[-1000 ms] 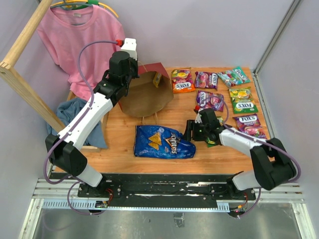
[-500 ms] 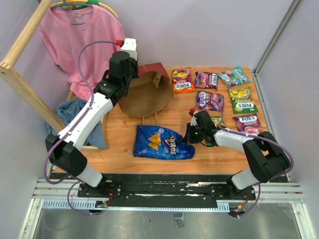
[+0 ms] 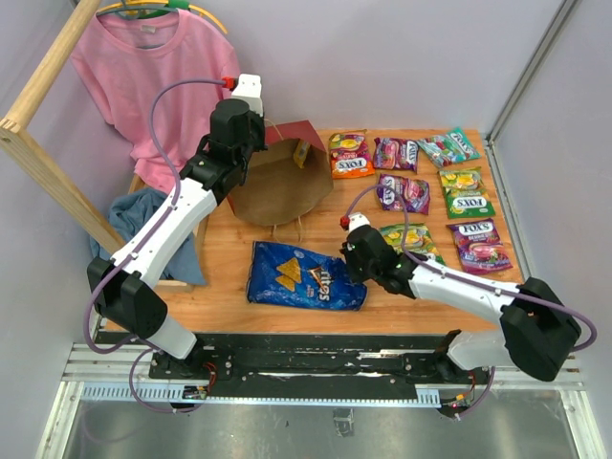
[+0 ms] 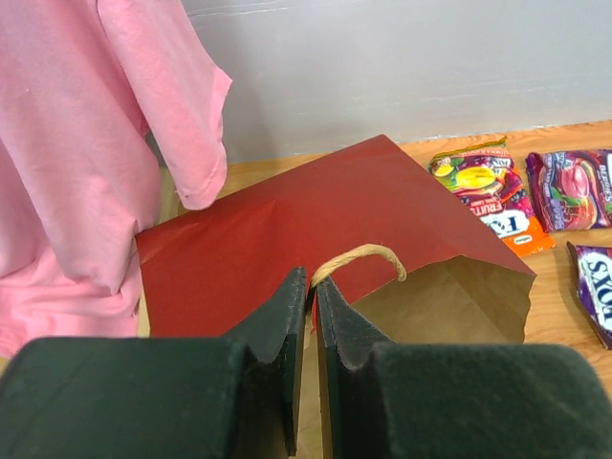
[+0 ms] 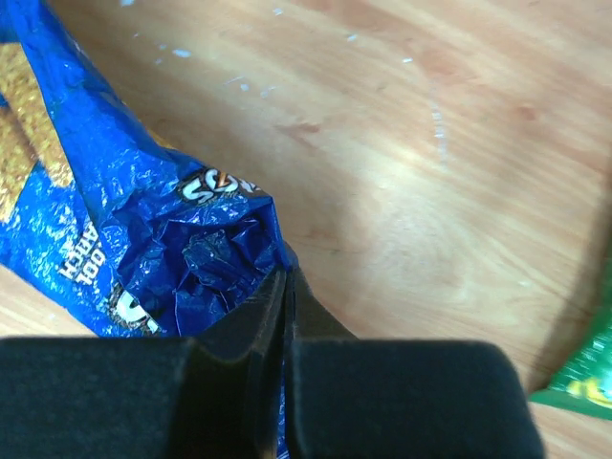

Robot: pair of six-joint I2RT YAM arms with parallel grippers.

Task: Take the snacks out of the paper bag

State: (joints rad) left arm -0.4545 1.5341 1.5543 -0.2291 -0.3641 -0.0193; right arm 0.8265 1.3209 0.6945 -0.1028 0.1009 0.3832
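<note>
The Doritos bag (image 3: 304,277) is lying flat on the table (image 3: 229,253), out of and just in front of the paper bag (image 3: 282,182). The right gripper (image 5: 285,287) is pinching its crumpled blue corner with the jaws squeezed tight on the foil. Seven small Fox's packets (image 3: 403,192) are lying spread in loose rows on the right half of the table, out of the paper bag, so most of the job is looking done. The paper bag is resting on its side at the back left of the table, with its brown mouth gaping toward the front. The left gripper (image 4: 311,287) is clamping its upper loop handle (image 4: 359,256), holding the mouth up. A small yellowish thing (image 3: 301,151) is showing at the far edge of the mouth; whether it is a last candy bar or just a tag is too small to tell. The deep end of the paper bag is sitting in shadow in both views, so anything remaining there is staying hidden. The Doritos bag's far end is running out of the right wrist view.
</note>
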